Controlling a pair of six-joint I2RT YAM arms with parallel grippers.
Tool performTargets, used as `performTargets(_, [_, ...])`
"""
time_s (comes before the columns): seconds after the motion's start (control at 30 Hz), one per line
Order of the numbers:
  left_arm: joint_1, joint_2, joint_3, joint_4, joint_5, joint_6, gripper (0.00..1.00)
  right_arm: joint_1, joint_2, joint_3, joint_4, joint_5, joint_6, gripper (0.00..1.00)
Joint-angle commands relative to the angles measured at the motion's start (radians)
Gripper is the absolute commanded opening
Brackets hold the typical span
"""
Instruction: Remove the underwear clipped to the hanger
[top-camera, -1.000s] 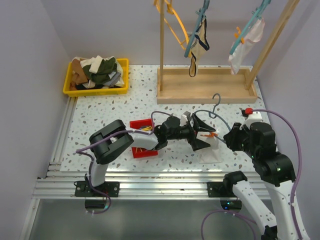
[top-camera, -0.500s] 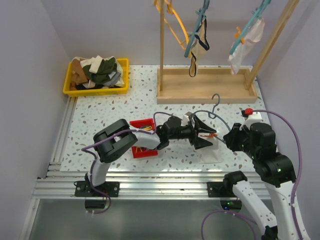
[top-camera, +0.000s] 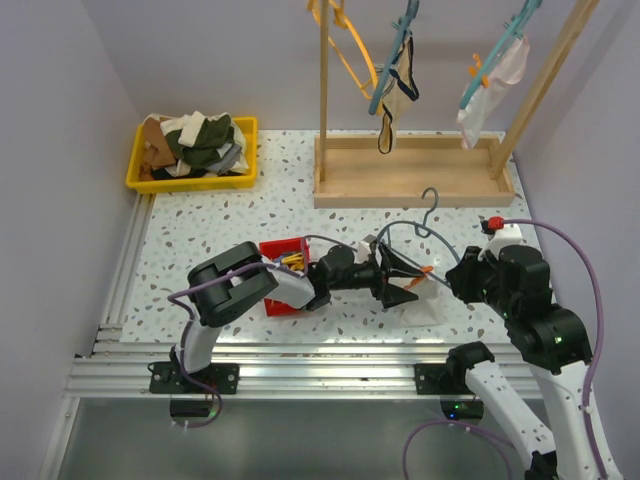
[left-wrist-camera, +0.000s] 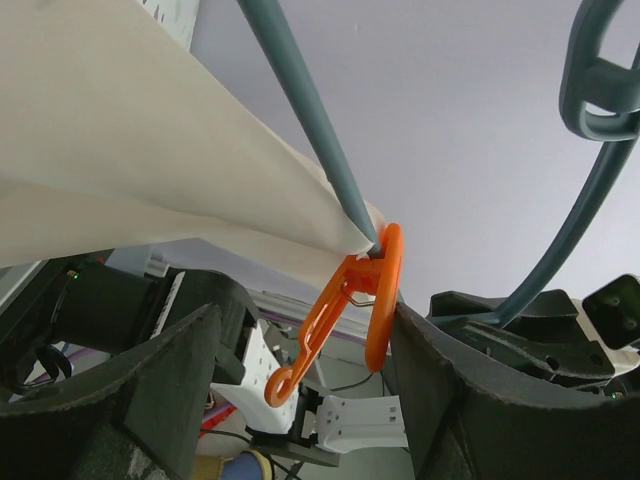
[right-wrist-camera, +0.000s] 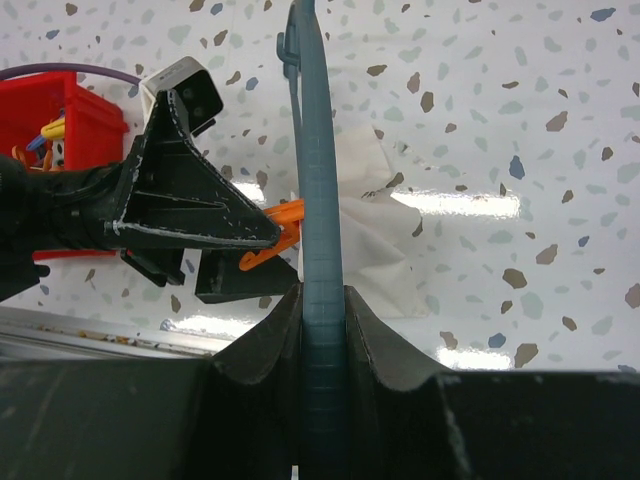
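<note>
Left arm (top-camera: 240, 285): elbow humped close to its base, forearm laid low and flat across the table (top-camera: 200, 230), reaching right. Wrist level, fingers pointing right, toward the right arm.

Left gripper (top-camera: 402, 278): jaws parted, one to either side of the orange clip (left-wrist-camera: 345, 310). Wrist view shows a gap on the left finger's side. The right finger (left-wrist-camera: 470, 400) is close against the clip's ring; contact not clear. Not clamped on anything.

Right arm (top-camera: 545, 330): rises from its base at the near right, folded, wrist turned in toward centre.

Right gripper (right-wrist-camera: 322, 320): closed tight on the hanger (right-wrist-camera: 318, 180), the bar running straight out between the fingers. In the top view the hanger's hook (top-camera: 431, 205) points away, toward the rack (top-camera: 410, 185).

Underwear (top-camera: 425, 302): white, hanging from the hanger above the table, between the two grippers. One corner drawn up to the bar and pinched there by the clip. Cloth slack, partly spread.

Red bin (top-camera: 285, 278): under the left forearm, small bits in it.

Yellow tray (top-camera: 140, 182): far left, heaped with clothes.

Rack: two more hangers with garments hanging on it.
</note>
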Motion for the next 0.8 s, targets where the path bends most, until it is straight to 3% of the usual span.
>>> performTargets(0.0, [-0.016, -0.025, -0.026, 0.076, -0.024, -0.022, 0.71, 0.005, 0.009, 0.016, 0.030, 0.014, -0.006, 0.00])
performTargets(0.27, [-0.016, 0.019, 0.035, 0.184, -0.086, -0.080, 0.69, 0.009, 0.006, 0.013, 0.033, 0.014, -0.002, 0.00])
performTargets(0.47, [-0.016, 0.042, 0.075, 0.208, -0.101, -0.092, 0.58, 0.009, 0.006, 0.021, 0.031, 0.011, 0.011, 0.00])
performTargets(0.57, [-0.014, 0.050, 0.070, 0.221, -0.100, -0.094, 0.50, 0.009, 0.011, 0.024, 0.033, 0.011, 0.009, 0.00])
performTargets(0.63, [-0.016, 0.048, 0.061, 0.231, -0.101, -0.095, 0.38, 0.007, 0.009, 0.024, 0.034, 0.017, 0.009, 0.00])
performTargets(0.67, [-0.016, 0.045, 0.049, 0.242, -0.103, -0.098, 0.28, 0.009, 0.009, 0.022, 0.036, 0.016, 0.009, 0.00])
performTargets(0.77, [-0.016, 0.040, 0.028, 0.259, -0.101, -0.102, 0.17, 0.009, 0.009, 0.019, 0.037, 0.019, 0.011, 0.00])
